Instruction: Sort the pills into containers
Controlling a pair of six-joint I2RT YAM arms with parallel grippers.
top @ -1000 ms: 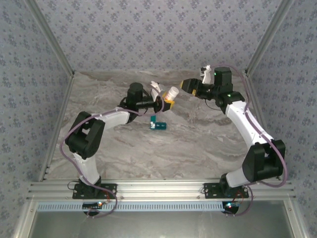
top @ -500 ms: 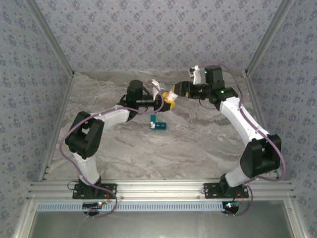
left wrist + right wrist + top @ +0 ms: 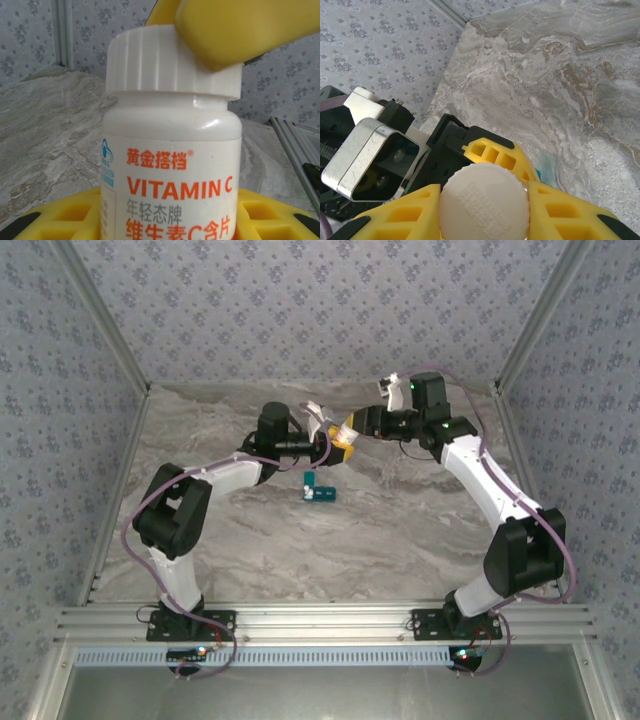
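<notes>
My left gripper (image 3: 336, 447) is shut on a white bottle (image 3: 170, 150) labelled VITAMIN C and holds it up above the table. Its yellow fingers (image 3: 65, 220) flank the bottle's lower body. My right gripper (image 3: 354, 426) is shut on the bottle's ribbed white cap (image 3: 484, 200), with a yellow pad (image 3: 400, 215) pressed on each side. In the left wrist view one right finger (image 3: 240, 30) lies over the cap (image 3: 160, 60). The teal pill box, the containers (image 3: 320, 490), lies on the table just in front of the bottle. The pills are in view.
The marbled table (image 3: 300, 540) is walled by patterned panels at the back and on both sides. A metal rail (image 3: 320, 620) runs along the near edge by the arm bases. Free room lies in front of the pill box.
My right gripper has moved left from open air to the bottle and closed its jaws on the cap. The left arm has kept the bottle almost still.
</notes>
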